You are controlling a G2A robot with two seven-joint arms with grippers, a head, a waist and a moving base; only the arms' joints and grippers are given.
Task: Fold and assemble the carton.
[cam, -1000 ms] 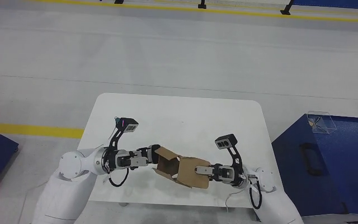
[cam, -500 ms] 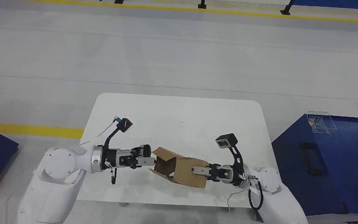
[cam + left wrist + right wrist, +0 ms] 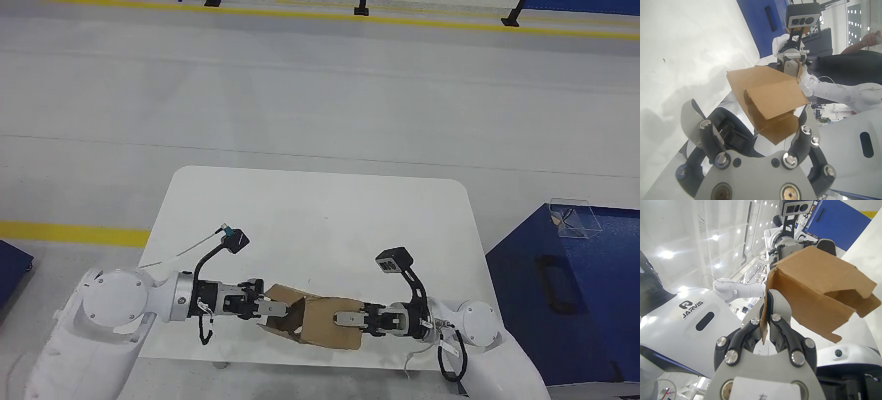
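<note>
Brown cardboard bridges the gap between two pincers: one carton [image 3: 312, 322], part folded, its end flaps loose. The left arm [image 3: 200, 298] lies low and nearly level along the near side of the white table [image 3: 320, 210], forearm pointing inward toward the other arm. The right arm [image 3: 432, 325] mirrors it from the opposite side, so the two wrists face each other with the carton directly ahead of each.

The left pincer [image 3: 262, 308] meets the carton's open end. Seen from its own wrist, its two fingers [image 3: 807, 121] stand wide apart. A loose flap [image 3: 780, 130] hangs in the space between them, closer to one finger than the other; whether that finger touches the flap I cannot tell.

The right pincer [image 3: 347, 320] is clamped on the carton's other end — from its own wrist, the fingers [image 3: 779, 306] are pressed together on a thin cardboard edge [image 3: 763, 323], and the carton's body extends forward and to one side of them.

Count: one carton, two pincers, one table. One blue cabinet [image 3: 560, 290] stands well outside the right pincer, off the table.
</note>
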